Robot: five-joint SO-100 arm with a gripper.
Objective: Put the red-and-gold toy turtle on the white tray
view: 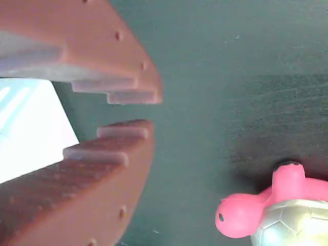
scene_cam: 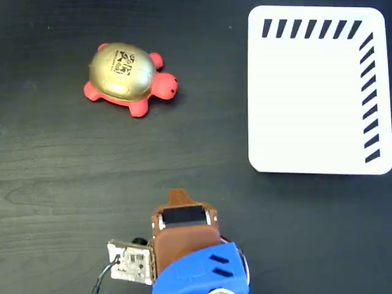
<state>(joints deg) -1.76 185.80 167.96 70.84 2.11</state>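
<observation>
The red-and-gold toy turtle (scene_cam: 128, 76) sits upright on the dark table at the upper left of the fixed view, head pointing right. In the wrist view its pink head and foot and part of the shell (view: 277, 215) show at the lower right. The white tray (scene_cam: 318, 92), striped black along its top and right edges, lies at the upper right with nothing on it. My gripper (scene_cam: 179, 197) hovers low near the bottom centre, well apart from both. In the wrist view its brown fingers (view: 152, 111) stand slightly open with a narrow gap and hold nothing.
The blue and brown arm (scene_cam: 196, 263) with a small circuit board (scene_cam: 130, 263) fills the bottom centre of the fixed view. Bare dark wood-grain table (scene_cam: 202, 135) lies between the gripper, the turtle and the tray.
</observation>
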